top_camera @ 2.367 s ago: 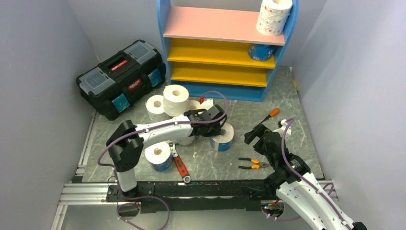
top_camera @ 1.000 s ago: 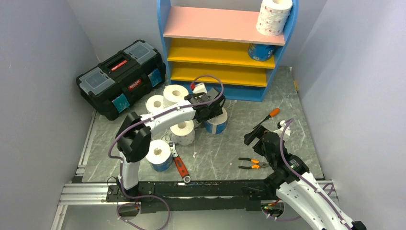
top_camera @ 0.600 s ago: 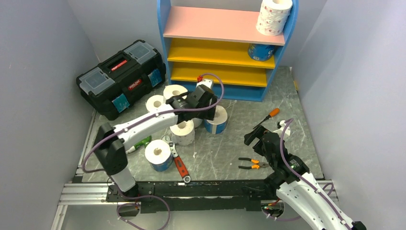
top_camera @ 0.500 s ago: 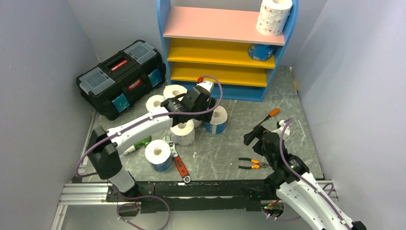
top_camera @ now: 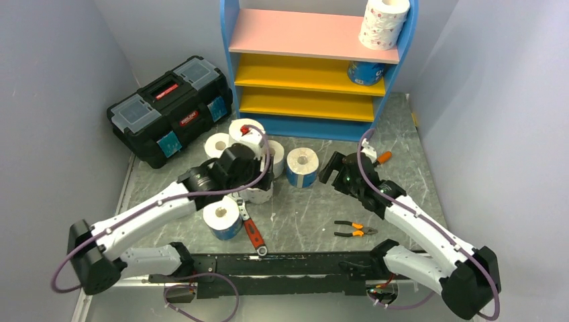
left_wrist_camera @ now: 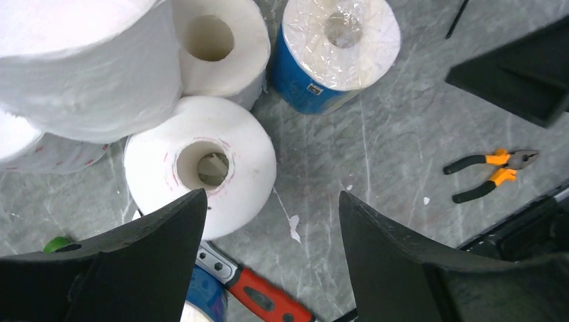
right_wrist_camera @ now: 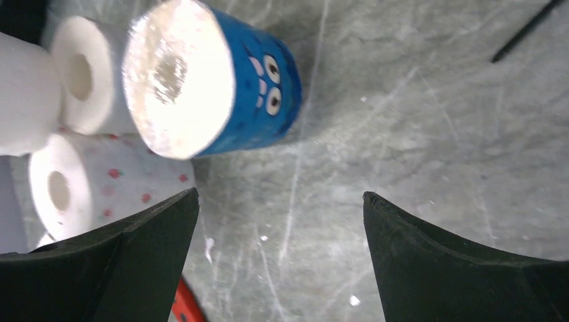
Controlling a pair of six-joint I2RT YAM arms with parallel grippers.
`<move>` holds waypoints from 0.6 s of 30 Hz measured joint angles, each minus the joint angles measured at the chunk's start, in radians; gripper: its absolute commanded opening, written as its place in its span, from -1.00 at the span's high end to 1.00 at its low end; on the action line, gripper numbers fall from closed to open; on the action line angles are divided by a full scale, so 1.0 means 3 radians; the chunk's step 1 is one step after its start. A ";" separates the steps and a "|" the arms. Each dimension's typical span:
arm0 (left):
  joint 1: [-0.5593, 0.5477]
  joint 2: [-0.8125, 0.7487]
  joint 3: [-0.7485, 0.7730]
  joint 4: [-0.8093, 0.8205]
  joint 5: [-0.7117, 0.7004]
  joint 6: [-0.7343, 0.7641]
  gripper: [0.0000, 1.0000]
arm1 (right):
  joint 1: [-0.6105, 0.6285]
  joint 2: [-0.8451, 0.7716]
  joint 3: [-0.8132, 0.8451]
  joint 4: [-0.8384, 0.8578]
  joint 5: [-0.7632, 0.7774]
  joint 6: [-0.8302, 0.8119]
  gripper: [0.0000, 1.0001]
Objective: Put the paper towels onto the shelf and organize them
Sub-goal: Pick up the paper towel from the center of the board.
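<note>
Here, the left claw (left_wrist_camera: 272,198) hangs spread and empty, a plain white hollow-cored paper roll (left_wrist_camera: 245,151) at its ten o'clock. The right claw (right_wrist_camera: 280,194), likewise spread, has a blue-wrapped paper roll (right_wrist_camera: 258,100) at eleven o'clock. The blue-framed shelf (top_camera: 295,33) stands at the grey marbled table's (top_camera: 396,141) twelve o'clock.

You find no legible text in any view. The black toolbox (top_camera: 171,111) carries two red labels (top_camera: 190,119); their white lettering is too small to read. The blue-wrapped roll (left_wrist_camera: 335,47) bears a white sticker (left_wrist_camera: 313,87) with illegible print.
</note>
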 measured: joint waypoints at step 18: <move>0.0004 -0.0702 -0.0591 0.0137 -0.0004 -0.0237 -0.54 | -0.0083 0.1204 0.0656 0.0557 -0.0182 0.0089 -0.71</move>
